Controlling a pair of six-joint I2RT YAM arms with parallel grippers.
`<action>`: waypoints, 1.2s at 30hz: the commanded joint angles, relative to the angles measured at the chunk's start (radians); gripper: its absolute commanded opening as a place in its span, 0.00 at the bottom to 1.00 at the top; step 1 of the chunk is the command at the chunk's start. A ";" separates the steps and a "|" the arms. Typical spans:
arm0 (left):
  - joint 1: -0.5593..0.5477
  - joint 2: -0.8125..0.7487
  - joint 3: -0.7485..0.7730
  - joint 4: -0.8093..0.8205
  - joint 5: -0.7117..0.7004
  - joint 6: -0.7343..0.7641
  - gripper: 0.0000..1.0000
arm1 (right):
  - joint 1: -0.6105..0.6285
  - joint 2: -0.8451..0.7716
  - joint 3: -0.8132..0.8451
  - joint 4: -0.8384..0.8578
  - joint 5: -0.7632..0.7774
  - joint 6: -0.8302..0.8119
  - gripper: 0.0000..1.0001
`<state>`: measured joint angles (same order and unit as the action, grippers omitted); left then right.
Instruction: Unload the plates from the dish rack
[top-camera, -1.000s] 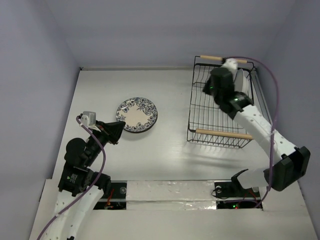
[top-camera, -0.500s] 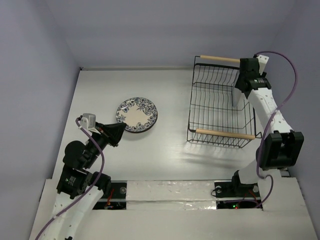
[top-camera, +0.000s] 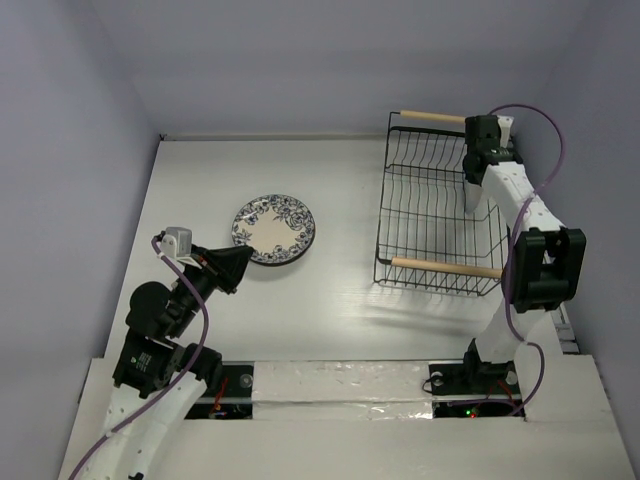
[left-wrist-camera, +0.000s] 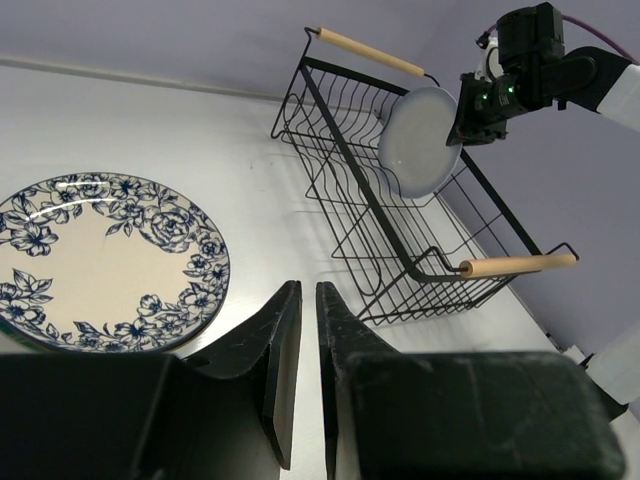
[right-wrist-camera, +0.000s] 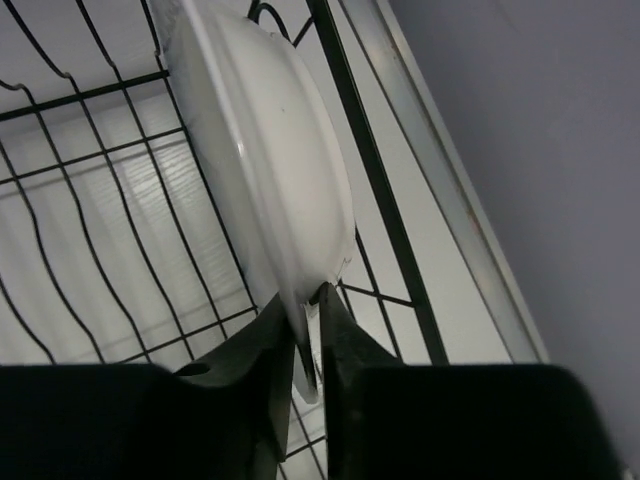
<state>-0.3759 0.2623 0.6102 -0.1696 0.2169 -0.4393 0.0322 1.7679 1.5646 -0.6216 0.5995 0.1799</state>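
The dish rack (top-camera: 430, 215) is a black wire basket with two wooden handles, at the right of the table. One white plate (right-wrist-camera: 265, 150) stands on edge in its far right part, and is also visible as the white plate (left-wrist-camera: 420, 140). My right gripper (right-wrist-camera: 305, 300) is at the rack's back right corner, shut on that plate's rim, one finger on each face. A cream plate with a blue floral rim (top-camera: 273, 229) lies flat on the table to the left. Just near of it, my left gripper (left-wrist-camera: 308, 290) hovers shut, with nothing between its fingers.
The rack's near wooden handle (top-camera: 445, 268) and far handle (top-camera: 432, 117) run across its ends. A metal strip (right-wrist-camera: 440, 180) marks the table's right edge, right beside the rack, with the purple wall behind it.
My right arm has swung from over the rack's middle to its back right corner. Its gripper opened, then closed on the white plate's rim. The left arm has hardly moved.
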 joint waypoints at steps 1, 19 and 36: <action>-0.006 -0.008 0.020 0.028 -0.008 0.002 0.09 | -0.006 -0.027 0.049 0.016 0.034 -0.023 0.12; -0.006 0.006 0.016 0.031 -0.004 0.001 0.10 | 0.211 -0.395 0.020 -0.016 0.221 -0.014 0.00; 0.061 0.037 0.019 0.033 0.009 0.005 0.34 | 0.548 -0.408 -0.282 0.850 -0.759 0.556 0.00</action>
<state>-0.3290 0.2905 0.6102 -0.1699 0.2142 -0.4393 0.5320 1.2755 1.3025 -0.1368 0.0505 0.5598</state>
